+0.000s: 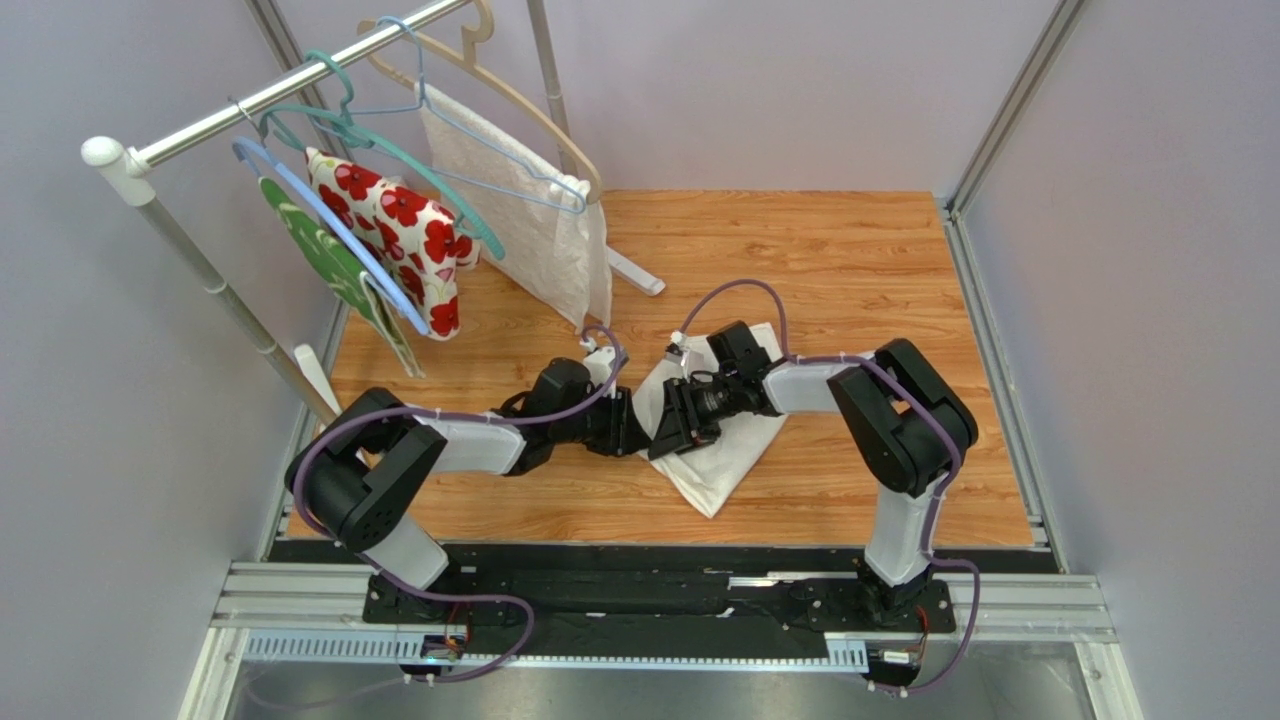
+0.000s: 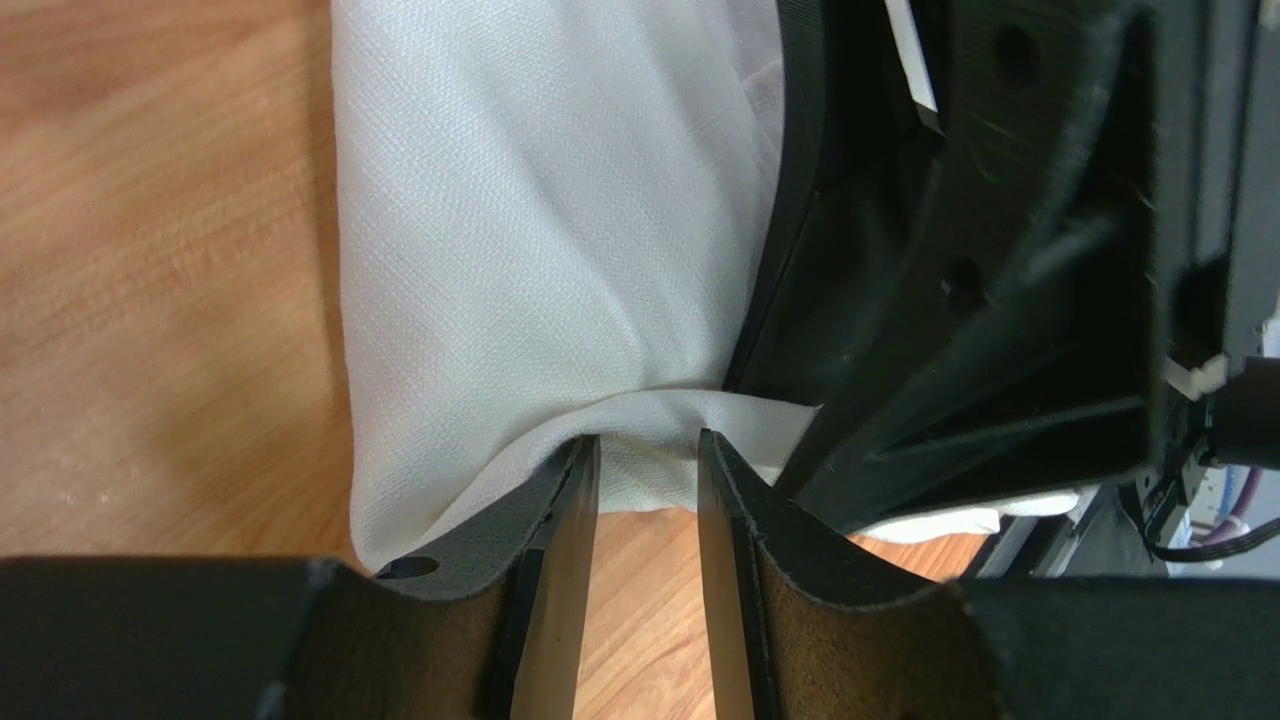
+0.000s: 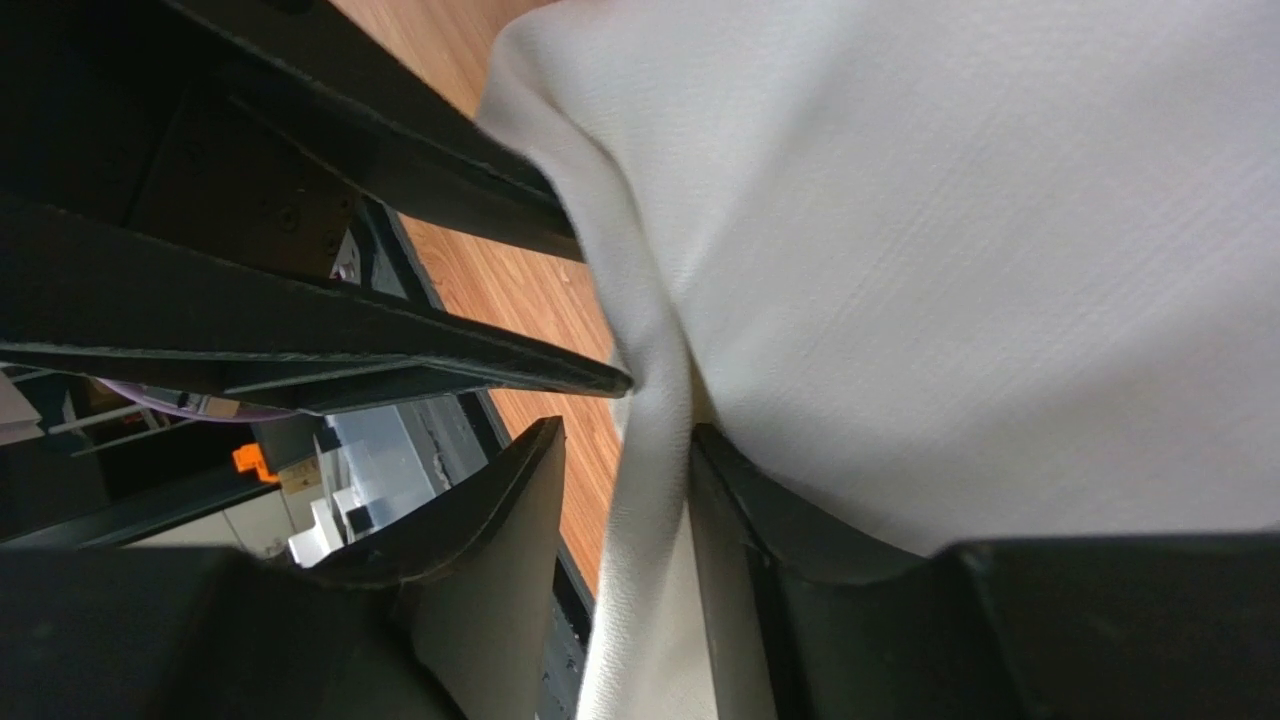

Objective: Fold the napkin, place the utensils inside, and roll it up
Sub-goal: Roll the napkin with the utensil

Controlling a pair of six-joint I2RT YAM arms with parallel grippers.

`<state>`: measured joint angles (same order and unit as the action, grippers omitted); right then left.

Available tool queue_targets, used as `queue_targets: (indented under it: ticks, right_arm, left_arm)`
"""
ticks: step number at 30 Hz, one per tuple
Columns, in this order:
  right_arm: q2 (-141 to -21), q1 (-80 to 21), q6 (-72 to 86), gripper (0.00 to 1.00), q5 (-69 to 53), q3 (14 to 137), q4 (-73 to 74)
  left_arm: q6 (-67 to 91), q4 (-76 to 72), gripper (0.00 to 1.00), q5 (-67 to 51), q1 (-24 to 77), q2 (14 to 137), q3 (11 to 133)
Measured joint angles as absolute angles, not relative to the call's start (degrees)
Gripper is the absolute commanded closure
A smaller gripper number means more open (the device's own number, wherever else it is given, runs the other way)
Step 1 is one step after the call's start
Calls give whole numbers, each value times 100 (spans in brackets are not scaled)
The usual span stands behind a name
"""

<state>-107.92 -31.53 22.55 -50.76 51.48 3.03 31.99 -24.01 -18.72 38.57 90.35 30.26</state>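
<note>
Here the napkin [image 1: 724, 458] lay bunched in the middle of the desk [image 1: 842, 270]. Our left tool [image 2: 646, 446] straddled a puckered ridge of cloth with its jaws part-way in; we could not tell whether it truly held. Our right tool [image 3: 628, 432] stood open, a strip of cloth slack between its jaws. For a tight roll, we judged, one tool should pinch firmly before the other let go, keeping the edge taut and square

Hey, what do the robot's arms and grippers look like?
Both the left arm and right arm have white links with bulky black joints and a looping purple cable. The left gripper and right gripper have flat, tapering matte-black fingers.
</note>
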Motion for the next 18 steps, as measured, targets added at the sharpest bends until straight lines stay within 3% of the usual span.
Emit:
queue_targets:
  ticks: [12, 18]
  right_arm:
    - [-9389, -3267, 1544, 49, -3487, 4984, 1553]
    - [-8534, -4206, 1190, 48, -1990, 4989, 2005]
  left_arm:
    - [3183, -1662, 62, -1874, 3859, 9336, 3686]
    - [3181, -1490, 62, -1896, 3859, 9373, 3802]
